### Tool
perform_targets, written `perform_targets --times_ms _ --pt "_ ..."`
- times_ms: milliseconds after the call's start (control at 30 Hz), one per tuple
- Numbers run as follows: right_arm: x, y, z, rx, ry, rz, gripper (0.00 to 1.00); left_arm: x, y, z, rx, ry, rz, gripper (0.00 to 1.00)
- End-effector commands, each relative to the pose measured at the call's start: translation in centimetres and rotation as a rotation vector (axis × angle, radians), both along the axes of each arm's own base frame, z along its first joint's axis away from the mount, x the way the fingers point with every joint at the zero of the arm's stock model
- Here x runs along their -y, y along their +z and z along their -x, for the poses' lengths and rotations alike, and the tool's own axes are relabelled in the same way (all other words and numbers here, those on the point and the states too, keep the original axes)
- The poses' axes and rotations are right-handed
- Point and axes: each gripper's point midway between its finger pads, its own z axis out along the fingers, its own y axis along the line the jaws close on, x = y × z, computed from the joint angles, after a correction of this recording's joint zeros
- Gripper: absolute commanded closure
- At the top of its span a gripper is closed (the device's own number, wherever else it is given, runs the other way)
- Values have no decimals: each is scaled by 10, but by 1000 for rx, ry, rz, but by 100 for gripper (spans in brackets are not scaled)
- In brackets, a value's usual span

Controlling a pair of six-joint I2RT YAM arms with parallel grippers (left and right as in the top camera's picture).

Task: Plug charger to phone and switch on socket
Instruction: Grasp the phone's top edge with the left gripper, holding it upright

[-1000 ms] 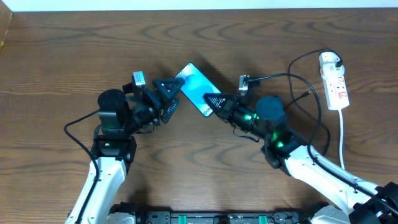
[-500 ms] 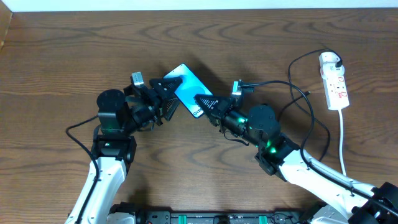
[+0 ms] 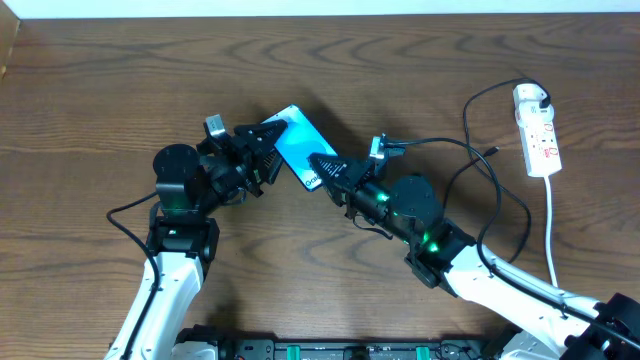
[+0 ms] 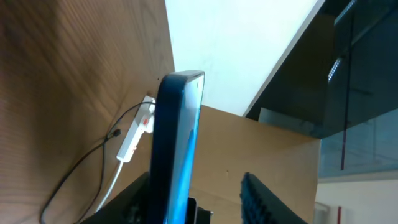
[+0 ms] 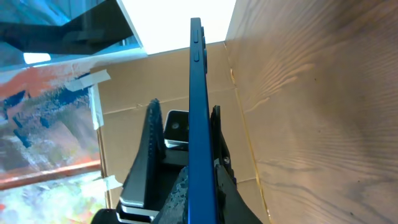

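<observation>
- left gripper (image 3: 266, 150): jaws apart, straddling the left end of the phone (image 3: 298, 142). Wrist view shows a gap between one pad and the screen, so I read this as no grip yet.
- phone: centre-left, between the two arms, screen up and tilted. It looks lifted off the worktop (image 3: 100, 80).
- right gripper (image 3: 322, 166): jaws clamped on the phone's right end, carrying it alone.
- Step looks like a handover. Left should seat both pads flat on the faces before right lets go, or the slim body can twist out. Keep the port end uncovered; can't tell which end that is.
- charger (image 3: 468, 118): loose on the worktop at right, plug tip free, well apart from the phone. Right arm is nearer for the pickup.
- socket (image 3: 538, 130): far right, untouched; switch state unreadable.
</observation>
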Motion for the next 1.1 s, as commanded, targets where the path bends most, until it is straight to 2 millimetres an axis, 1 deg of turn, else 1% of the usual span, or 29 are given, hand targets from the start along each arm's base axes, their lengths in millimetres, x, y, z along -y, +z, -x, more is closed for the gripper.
perform_targets --times_ms 0,233,300,433,500,667,800,900,933,1067 --pt "-3 8 2 -4 -13 -29 99 1 5 0 24 -7 -4 62" --pt "-6 7 6 9 19 -18 99 8 8 7 96 -80 -54 63" --pt "-9 7 9 20 44 -9 99 11 13 9 145 -102 -69 63" --pt "-12 5 15 37 90 14 99 17 30 14 281 -161 -100 63" --pt "-14 5 18 37 105 12 99 19 32 17 313 -184 -111 63" --pt "-14 5 18 44 110 16 99 22 32 21 319 -212 -108 68" --pt "-16 8 20 95 123 36 99 25 33 25 335 -236 -115 68" --pt "-16 8 21 131 129 61 99 30 33 28 336 -256 -111 70" --pt "-16 8 21 143 130 69 99 32 33 29 337 -261 -110 73" --pt "-16 8 21 145 130 69 99 35 33 30 337 -272 -109 78"
